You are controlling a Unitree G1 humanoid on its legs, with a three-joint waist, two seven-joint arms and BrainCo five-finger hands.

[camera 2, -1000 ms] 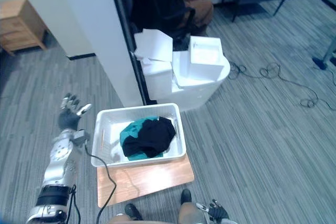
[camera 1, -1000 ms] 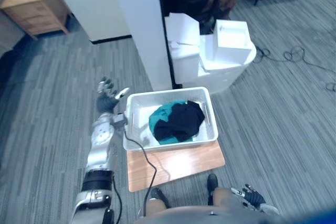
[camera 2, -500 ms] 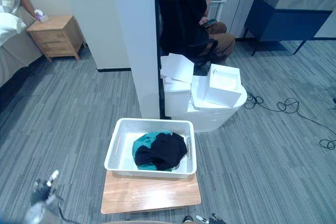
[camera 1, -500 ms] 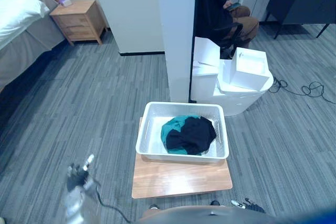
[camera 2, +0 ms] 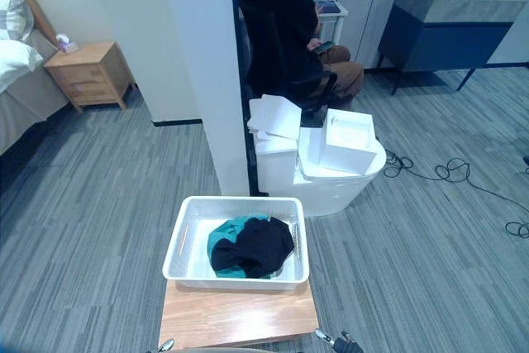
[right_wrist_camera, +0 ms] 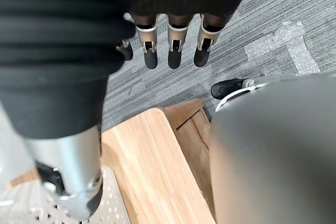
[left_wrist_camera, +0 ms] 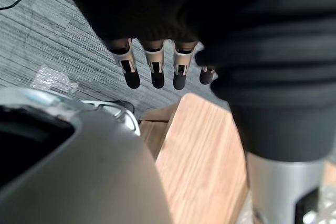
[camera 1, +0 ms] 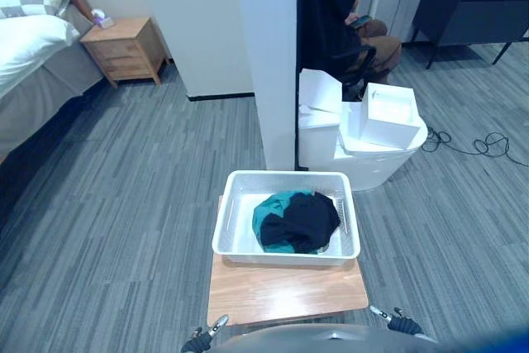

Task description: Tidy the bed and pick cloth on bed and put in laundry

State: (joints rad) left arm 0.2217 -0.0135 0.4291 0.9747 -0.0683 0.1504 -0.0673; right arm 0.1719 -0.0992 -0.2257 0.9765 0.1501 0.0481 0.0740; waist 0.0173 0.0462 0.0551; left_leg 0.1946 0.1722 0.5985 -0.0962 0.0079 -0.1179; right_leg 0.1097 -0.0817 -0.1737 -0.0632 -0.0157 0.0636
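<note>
On the near wooden board [camera 1: 285, 293], teal-black clothes [camera 1: 297, 221] lie in a white plastic basket [camera 1: 281, 254].
Left hand [left_wrist_camera: 156, 69], right hand [right_wrist_camera: 176, 51]: fingers loose, empty.

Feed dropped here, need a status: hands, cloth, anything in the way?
Both open, empty: left hand, right hand. In white basket on wooden board: teal and black cloth. Beyond pillar, seated person, apart from basket.
</note>
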